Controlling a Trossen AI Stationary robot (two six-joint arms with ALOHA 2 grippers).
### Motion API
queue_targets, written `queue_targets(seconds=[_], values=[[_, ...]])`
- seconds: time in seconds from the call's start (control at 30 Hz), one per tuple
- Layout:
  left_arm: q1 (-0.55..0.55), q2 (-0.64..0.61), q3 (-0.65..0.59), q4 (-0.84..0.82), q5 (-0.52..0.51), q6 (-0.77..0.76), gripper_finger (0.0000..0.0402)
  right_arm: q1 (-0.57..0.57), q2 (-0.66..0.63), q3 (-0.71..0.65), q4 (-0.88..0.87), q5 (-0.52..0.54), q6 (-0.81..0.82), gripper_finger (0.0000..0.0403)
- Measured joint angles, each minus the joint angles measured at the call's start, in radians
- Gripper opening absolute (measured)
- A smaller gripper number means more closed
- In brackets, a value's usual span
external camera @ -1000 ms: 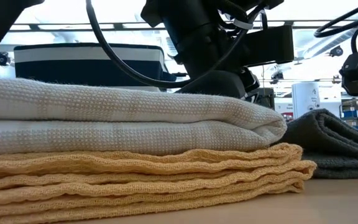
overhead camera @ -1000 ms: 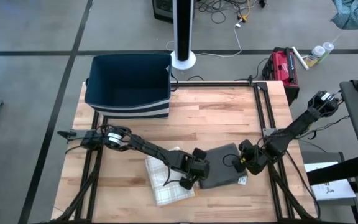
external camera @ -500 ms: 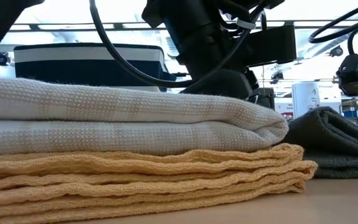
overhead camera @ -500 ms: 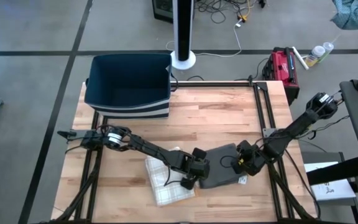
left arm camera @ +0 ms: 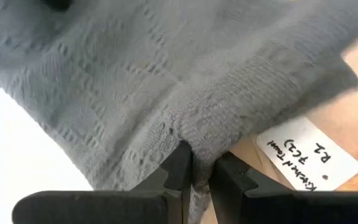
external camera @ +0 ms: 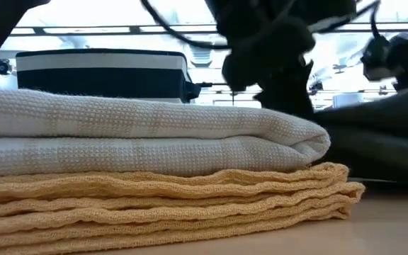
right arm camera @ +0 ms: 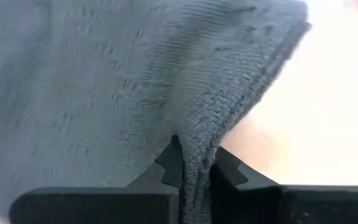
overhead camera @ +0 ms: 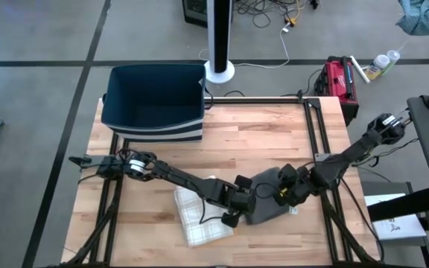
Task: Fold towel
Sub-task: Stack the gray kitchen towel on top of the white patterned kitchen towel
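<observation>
Both arms have a pinch on the grey towel (overhead camera: 268,195), so the fold is under way. To do it well, I'd say the two should lift together and carry their edges over at one height, keeping the cloth taut between them, so the fold lands square and not skewed.

The left gripper (left arm camera: 193,175) has its jaws nearly shut on a bunched fold of the towel's edge; the fabric rises out from between the jaws and spreads away beyond them, with a white label (left arm camera: 307,155) just beside. The right gripper (right arm camera: 190,169) likewise has its jaws clamped on a ridge of the same cloth, the hemmed border running off from the tips.

From overhead, the towel lies humped on the wooden surface (overhead camera: 259,134) between the two sets of jaws, just beside the stack of folded towels (overhead camera: 199,216), a cream one over a yellow one.
</observation>
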Motion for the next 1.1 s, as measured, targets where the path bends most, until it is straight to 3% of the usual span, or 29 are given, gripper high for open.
queue_targets(seconds=[0.2,0.43,0.57,0.77,0.93,1.1], values=[[-0.023,0.000,0.134,-0.160,-0.025,-0.055,0.0036,-0.074,0.000,0.174,-0.227,0.053,-0.126,0.0021],[-0.112,-0.002,0.300,-0.385,-0.138,-0.289,0.0036,-0.173,0.052,0.359,-0.093,0.038,-0.473,0.0019],[-0.175,-0.004,0.381,-0.519,-0.198,-0.478,0.0036,-0.227,0.177,0.514,-0.083,0.021,-0.682,0.0019],[-0.236,-0.005,0.383,-0.636,-0.175,-0.770,0.0036,-0.276,0.430,0.768,-0.083,-0.042,-0.995,0.0019],[-0.270,-0.005,0.358,-0.656,-0.147,-0.931,0.0036,-0.286,0.615,0.979,-0.105,-0.048,-1.239,0.0019],[-0.316,-0.004,0.358,-0.684,-0.147,-1.042,0.0036,-0.285,0.717,1.125,-0.116,-0.047,-1.422,0.0019]])
